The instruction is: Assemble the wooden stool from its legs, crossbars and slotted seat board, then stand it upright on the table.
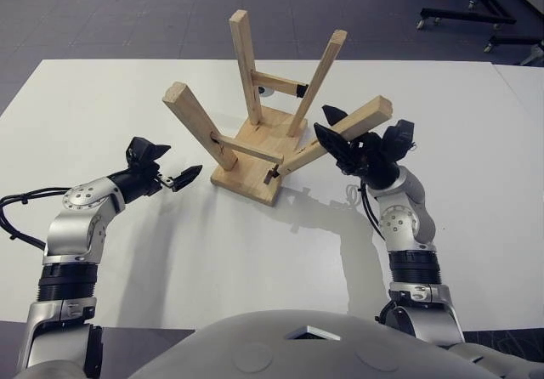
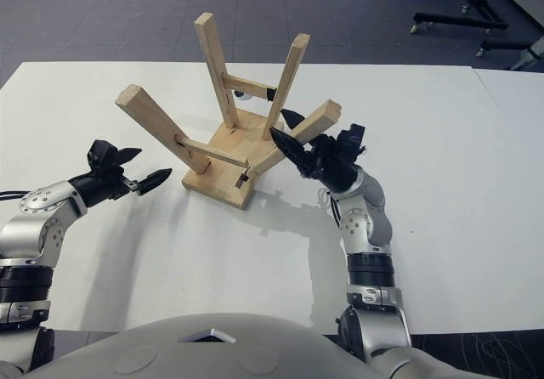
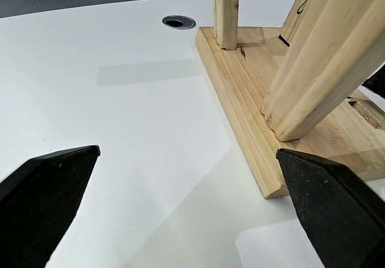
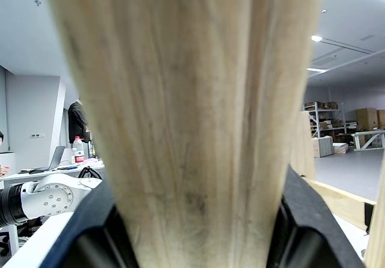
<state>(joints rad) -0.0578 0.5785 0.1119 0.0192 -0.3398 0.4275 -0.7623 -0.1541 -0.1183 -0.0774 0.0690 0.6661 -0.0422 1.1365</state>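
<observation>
Gripping one leg of the upturned stool

Upside down at the centre of the left eye view, the stool (image 1: 255, 141) rests with its seat board (image 1: 248, 175) flat on the white table (image 1: 102, 98) and four legs splayed upward. One crossbar (image 1: 276, 82) joins the two far legs near the top of the frame; another crossbar (image 1: 251, 149) runs from the leg on the left (image 1: 197, 122) toward the middle. The leg on the right (image 1: 370, 115) leans out to the right of centre, and the right gripper (image 1: 333, 128) holds it, one black finger on either side of the wood. In the right wrist view that leg (image 4: 180, 112) sits between the two finger pads. The left gripper (image 1: 183, 160) hovers left of centre, just beside the seat board's near left corner, its fingers spread wide and holding nothing. A round grommet hole (image 3: 178, 21) lies in the tabletop beyond the board. Dark wheeled frames (image 1: 459, 14) stand on the floor at upper right
</observation>
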